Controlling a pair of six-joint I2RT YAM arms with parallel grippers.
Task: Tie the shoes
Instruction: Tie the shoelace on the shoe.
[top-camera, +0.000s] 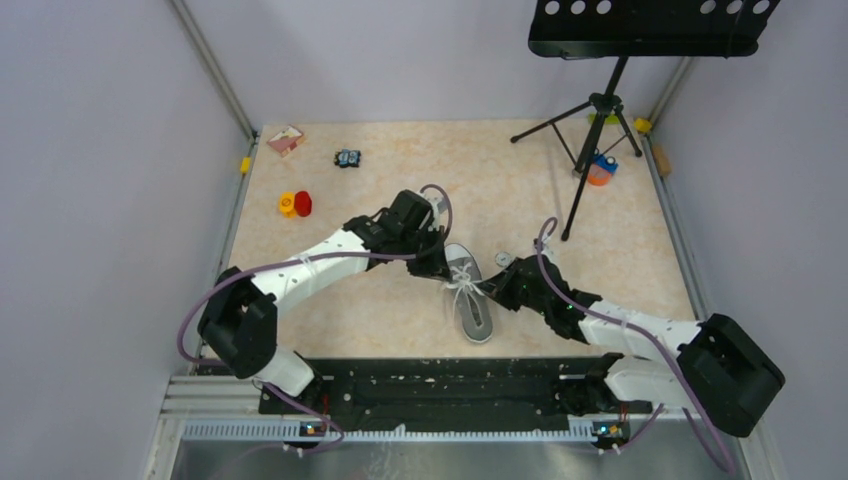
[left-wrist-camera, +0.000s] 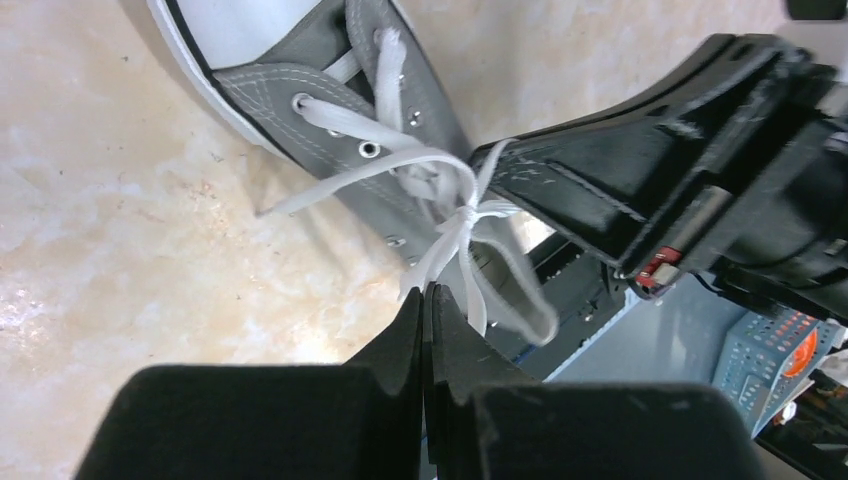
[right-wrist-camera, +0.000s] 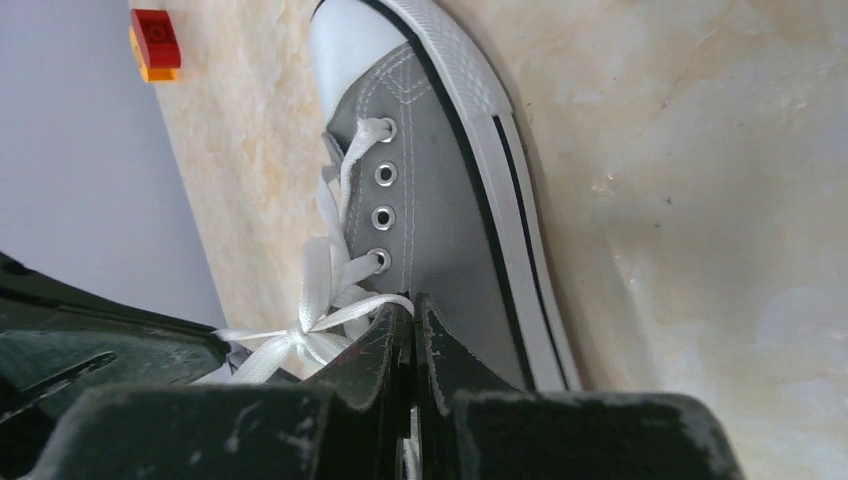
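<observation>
Grey sneaker (top-camera: 468, 292) lay mid-surface between both arms. Left gripper (left-wrist-camera: 424, 300) and right gripper (right-wrist-camera: 410, 310), jaws pinched on white laces (left-wrist-camera: 440, 215) at the knot, presumably tightening it

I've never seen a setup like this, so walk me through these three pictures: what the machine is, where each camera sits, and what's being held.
Two robot arms are bolted to a table's near edge. The overhead picture looks down on both; the other two come from cameras on each wrist. Between the arms lies a grey sneaker with white laces. The left gripper and right gripper each have their fingers shut on a lace, pulling a knot over the shoe. Small toy blocks and a black stand sit farther back.
</observation>
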